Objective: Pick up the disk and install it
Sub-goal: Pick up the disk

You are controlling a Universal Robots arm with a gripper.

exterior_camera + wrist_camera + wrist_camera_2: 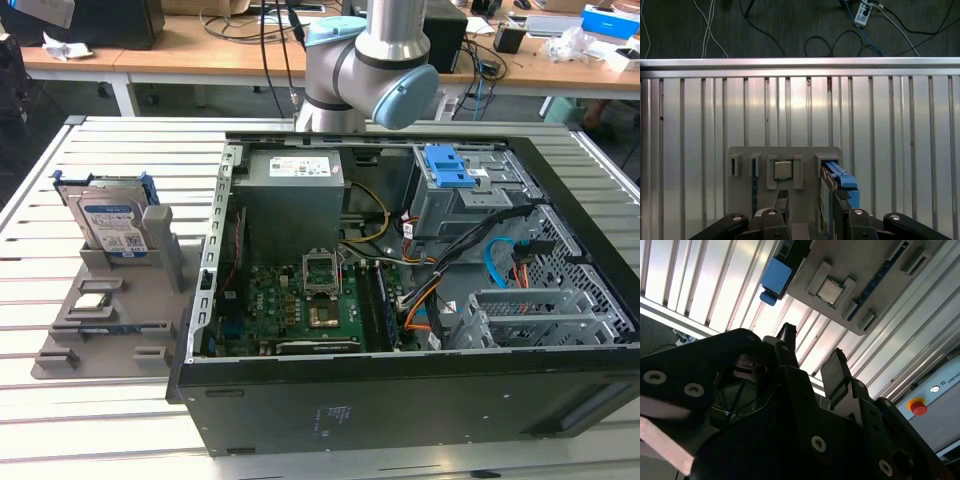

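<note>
At the exterior view's left, the disk [110, 222] stands on edge in a slot of the grey holder [135, 300], blue bracket uppermost. I take it that this lets 2 fingers straddle its flat faces from above. My tool [811, 197] hangs over that holder with its fingers [782, 205] spread apart, gripping nothing and, as I judge it, clear of the disk. 1 small chip [92, 302] lies flat in its own pocket just beside. Right beside the holder on the slatted worktop [100, 430], the computer case [400, 400] lies open side up, leaving the grey cage [455, 215] reachable from above. The disk is not yet picked up.
</note>
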